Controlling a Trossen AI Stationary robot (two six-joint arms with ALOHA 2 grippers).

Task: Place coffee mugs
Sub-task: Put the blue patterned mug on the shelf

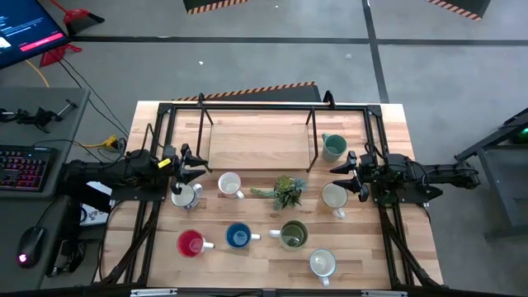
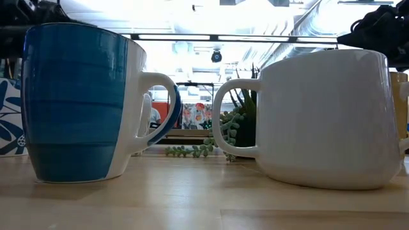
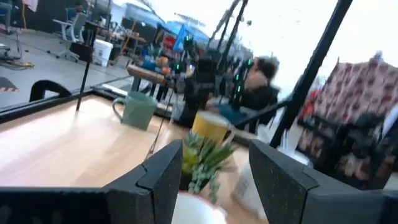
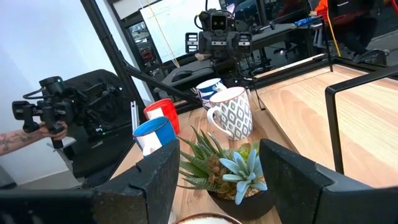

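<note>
- Mugs are sitting loose on the table [image 1: 247, 264], none gripped: the left gripper [image 1: 191, 167] is holding its fingers partly open over nothing, and the right gripper [image 1: 346, 175] is doing the same.
- Just below the left fingertips a patterned mug [image 1: 185, 195] is standing, with a white mug [image 1: 229, 184] beside it toward the middle.
- Just below the right fingertips a cream mug [image 1: 334, 196] is waiting, and a teal mug [image 1: 333, 146] is standing just beyond them, beside the raised wooden shelf [image 1: 260, 142].
- Between the two grippers the spiky plant [image 1: 285, 191] is sitting, well apart from either set of fingers.
- Farther toward the near edge a red mug [image 1: 190, 243], a blue mug [image 1: 238, 236], an olive mug [image 1: 293, 234] and another white mug [image 1: 322, 263] are lined up.
- Judging by this, the placing is hardly begun: the shelf top is looking bare, and all eight mugs seem to be waiting to be moved, though where they belong is not shown.
- Only the overhead picture is giving the whole layout and both arms.
- Table-level, the blue mug [image 2: 83, 102] and a white mug [image 2: 326, 115] are filling the picture, handles turned toward each other, hiding nearly everything else.
- Across the gap of the right fingers [image 4: 158, 180], the wrist camera is showing the diamond-patterned mug [image 4: 233, 112], and a person's hand [image 4: 53, 130] holding a device off the table, which no other view is catching.
- Past the left fingers [image 3: 158, 177], the teal mug [image 3: 137, 109] is showing, plus a yellowish mug [image 3: 211, 127].
</note>
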